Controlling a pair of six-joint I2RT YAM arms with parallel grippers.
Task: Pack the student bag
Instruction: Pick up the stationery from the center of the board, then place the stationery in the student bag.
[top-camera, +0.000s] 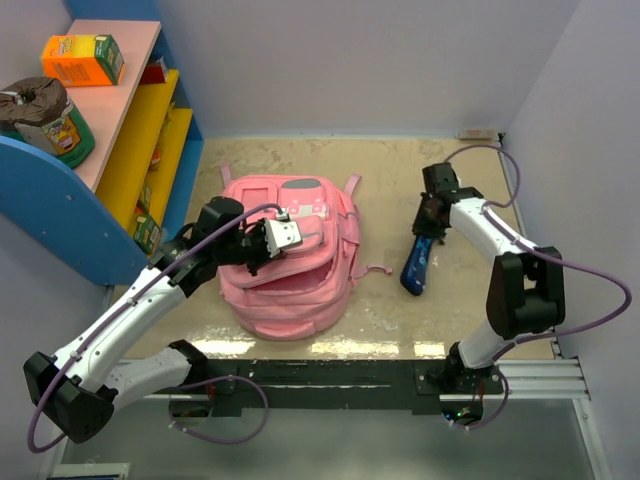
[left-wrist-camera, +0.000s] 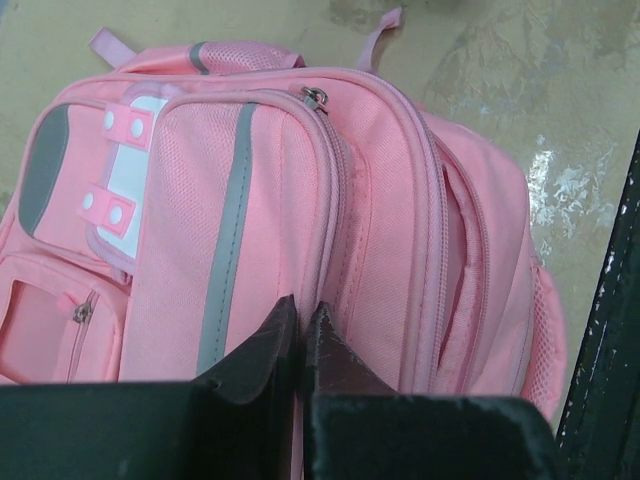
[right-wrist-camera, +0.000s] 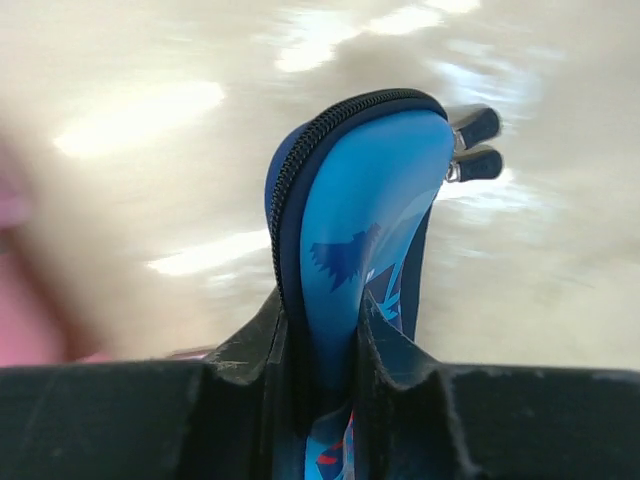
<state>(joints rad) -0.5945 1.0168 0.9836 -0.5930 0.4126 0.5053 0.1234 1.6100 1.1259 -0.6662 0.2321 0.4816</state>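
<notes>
- Top external: the large soft pink fabric backpack (top-camera: 290, 275) lies flat on the beige tabletop (top-camera: 400, 170). The left gripper (top-camera: 285, 237) sits over its front pockets, and the right gripper (top-camera: 430, 222) is at the small blue zipped pouch (top-camera: 417, 265) nearby.
- Left wrist: the left gripper (left-wrist-camera: 303, 310) has its jaws closed on the backpack's fabric.
- Right wrist: the right gripper (right-wrist-camera: 320, 315) pinches the pouch (right-wrist-camera: 365, 230) between both fingers.

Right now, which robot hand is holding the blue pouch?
The right gripper, pinching the blue pouch; the left gripper is shut on the pink backpack's fabric.
</notes>
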